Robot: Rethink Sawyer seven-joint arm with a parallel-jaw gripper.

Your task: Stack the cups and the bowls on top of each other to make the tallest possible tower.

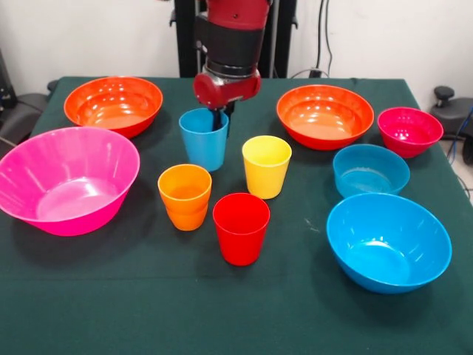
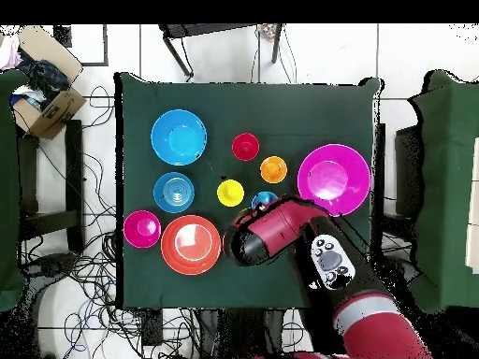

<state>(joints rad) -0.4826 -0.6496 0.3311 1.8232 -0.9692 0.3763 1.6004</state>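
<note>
Nothing stacked yet; cups and bowls sit apart, upright on the green-clothed tabletop (image 1: 148, 296). Hand (image 1: 220, 117) hangs at the far rim of the light blue tapered plastic cup (image 1: 204, 138), probably for a rim grab. Cannot tell whether it's open or closed.

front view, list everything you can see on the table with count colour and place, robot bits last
cups: 4, all upright and apart mid-table; light blue cup farthest back, yellow cup to its right, orange cup front left, red cup nearest
large bowls: pink bowl at the left edge, large blue bowl front right
orange-red bowls: 2, left orange-red bowl back left, right orange-red bowl back right
small bowls: small blue bowl right of centre, magenta bowl far right
table: 1, dark green cloth
arm: red and black, coming down at the back
gripper: behind the light blue cup's rim, fingers partly visible
</note>
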